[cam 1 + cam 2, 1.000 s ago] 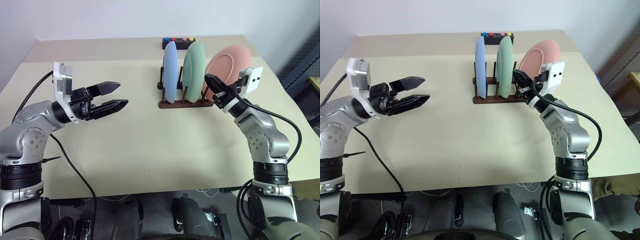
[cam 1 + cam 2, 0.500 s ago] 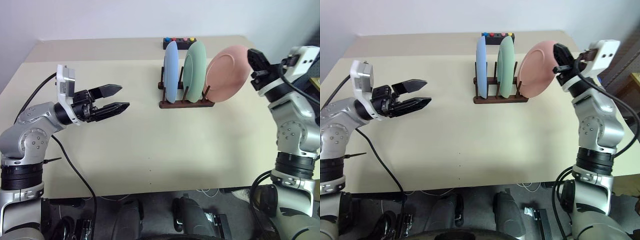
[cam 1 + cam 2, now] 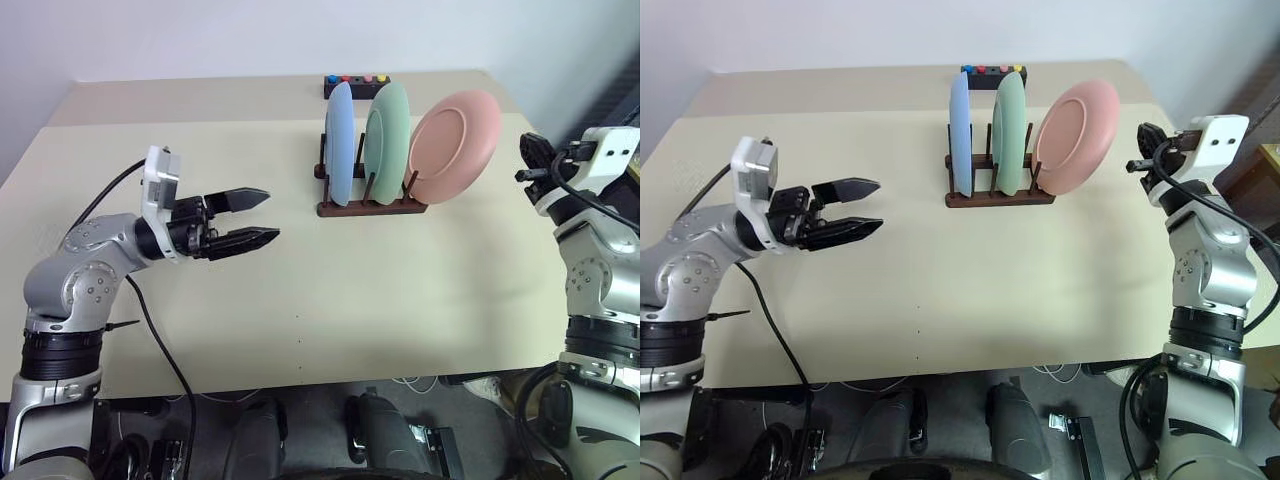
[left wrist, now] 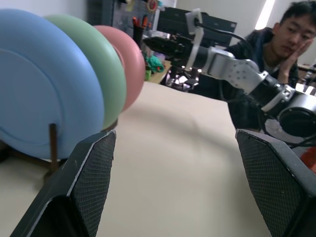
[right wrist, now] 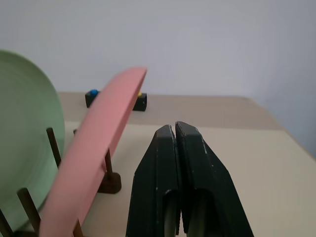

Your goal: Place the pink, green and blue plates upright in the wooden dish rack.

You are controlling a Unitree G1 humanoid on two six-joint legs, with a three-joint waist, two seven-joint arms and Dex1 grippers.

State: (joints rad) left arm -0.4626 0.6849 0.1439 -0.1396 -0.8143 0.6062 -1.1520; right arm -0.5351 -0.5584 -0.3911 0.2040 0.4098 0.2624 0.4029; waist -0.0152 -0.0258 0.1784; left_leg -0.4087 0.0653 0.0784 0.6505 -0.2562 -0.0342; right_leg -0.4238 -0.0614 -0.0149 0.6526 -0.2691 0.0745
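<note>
1. Left eye view: the wooden dish rack [image 3: 368, 206] is sitting on the table [image 3: 400, 290] near the far edge, about mid-width, just in front of a small black box with coloured buttons [image 3: 356, 84] at that edge. The blue plate [image 3: 340, 142] is standing upright at the rack's left end, the green plate [image 3: 386, 129] upright in the middle, the pink plate [image 3: 453, 146] at the right end, tilting to the right with its face towards the camera. The left gripper [image 3: 262, 215] is hovering over the table's left half, well apart from the rack, pointing right towards it, fingers spread with nothing between them. The right gripper [image 3: 527, 150] is hanging at the table's right edge, fingers pressed together and empty, near the pink plate but apart from it.

2. Right eye view: same layout; a gap is showing between the right gripper and the pink plate's rim.

3. Left wrist view: the two black fingers [image 4: 91, 182] are standing wide apart, empty. Blue, green and pink plates are lining up one behind another, a rack peg in front of the blue one. The right arm is reaching in beyond the pink plate; a person [image 4: 276, 47] is sitting behind it, hand against cheek.

4. Right wrist view: fingers are touching each other, holding nothing. The pink plate is leaning edge-on just beside them, green plate and pegs behind it, the black box at the far edge.
</note>
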